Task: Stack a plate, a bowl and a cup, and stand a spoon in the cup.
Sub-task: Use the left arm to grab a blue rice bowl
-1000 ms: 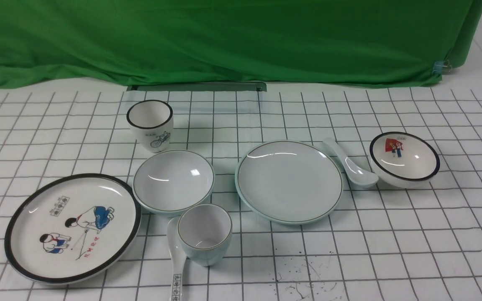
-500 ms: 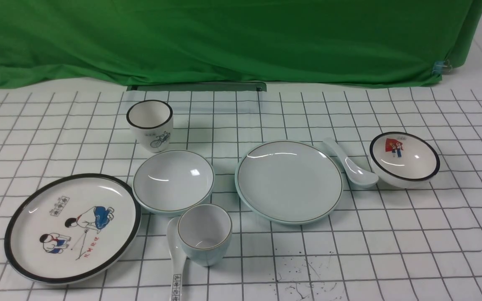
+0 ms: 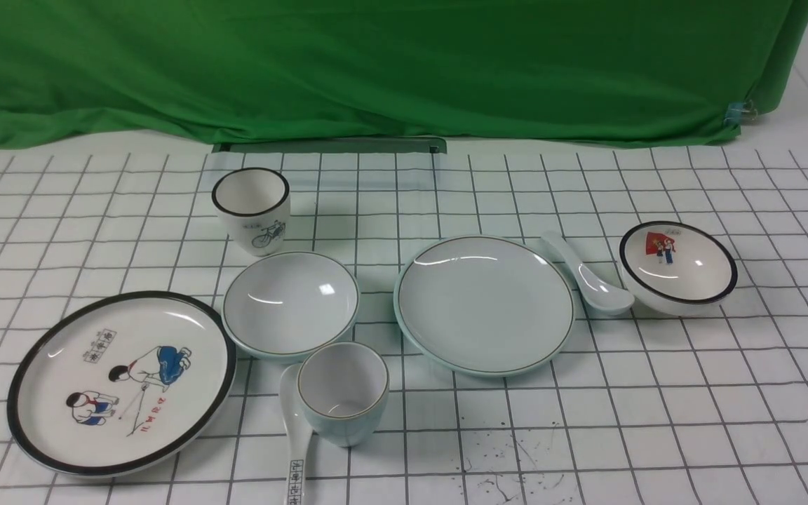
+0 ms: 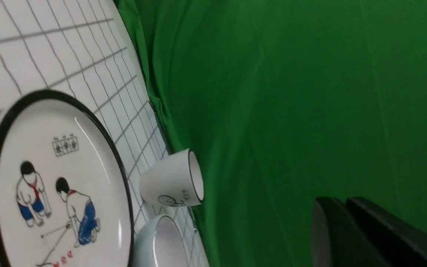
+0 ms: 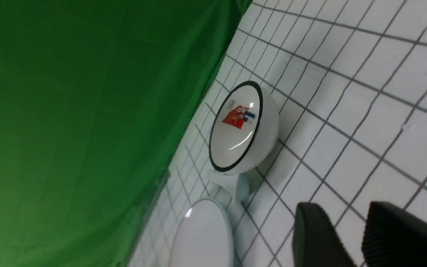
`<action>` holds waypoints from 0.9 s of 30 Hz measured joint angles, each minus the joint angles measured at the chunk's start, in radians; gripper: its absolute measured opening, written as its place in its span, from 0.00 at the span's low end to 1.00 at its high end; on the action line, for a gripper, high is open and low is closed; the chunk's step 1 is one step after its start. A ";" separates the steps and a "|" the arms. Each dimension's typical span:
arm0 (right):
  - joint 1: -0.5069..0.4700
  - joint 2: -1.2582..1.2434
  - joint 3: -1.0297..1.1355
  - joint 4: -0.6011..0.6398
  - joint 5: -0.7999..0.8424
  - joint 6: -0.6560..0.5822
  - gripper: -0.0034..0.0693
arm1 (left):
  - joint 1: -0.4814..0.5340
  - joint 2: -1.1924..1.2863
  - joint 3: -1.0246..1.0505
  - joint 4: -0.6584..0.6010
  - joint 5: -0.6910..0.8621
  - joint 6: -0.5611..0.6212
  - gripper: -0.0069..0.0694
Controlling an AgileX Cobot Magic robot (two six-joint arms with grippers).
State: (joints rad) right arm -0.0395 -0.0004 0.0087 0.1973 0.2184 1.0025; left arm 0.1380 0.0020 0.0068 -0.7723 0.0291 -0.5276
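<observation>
So the left gripper (image 4: 341,204) has its fingers pressed together, holding nothing. The right gripper (image 5: 343,213) has them apart, empty. The plate (image 3: 485,303) and spoon (image 3: 590,277) lie ahead of the right fingers, and the bowl (image 3: 290,303) ahead of the left. The cup (image 3: 343,393) probably does too, hard to tell.

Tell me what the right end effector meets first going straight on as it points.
Probably the gridded tablecloth ahead of the right end effector; the black-rimmed picture bowl sits beyond, though depth is unclear.

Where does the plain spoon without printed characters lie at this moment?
In the front view the plain spoon lies right of centre, between the plain plate and the picture bowl.
</observation>
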 joint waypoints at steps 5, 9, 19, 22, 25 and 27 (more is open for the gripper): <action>0.000 0.000 0.000 -0.004 0.000 -0.073 0.38 | 0.000 0.000 0.000 0.038 -0.005 -0.028 0.08; 0.002 0.000 0.000 -0.004 -0.025 -0.181 0.38 | 0.000 0.000 -0.005 0.063 -0.008 -0.014 0.08; 0.116 0.203 -0.340 -0.012 0.023 -0.862 0.07 | -0.001 0.292 -0.569 0.597 0.521 0.444 0.08; 0.146 0.385 -0.510 -0.012 0.141 -1.054 0.06 | -0.018 0.476 -0.716 0.662 0.716 0.537 0.08; 0.161 0.574 -0.687 -0.012 0.347 -1.183 0.06 | -0.064 0.647 -0.842 0.701 0.870 0.617 0.08; 0.164 0.703 -0.795 -0.012 0.519 -1.244 0.06 | -0.106 0.741 -0.902 0.725 0.940 0.642 0.08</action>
State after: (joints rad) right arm 0.1245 0.7023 -0.7867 0.1855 0.7373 -0.2420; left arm 0.0316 0.7427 -0.8953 -0.0472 0.9687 0.1145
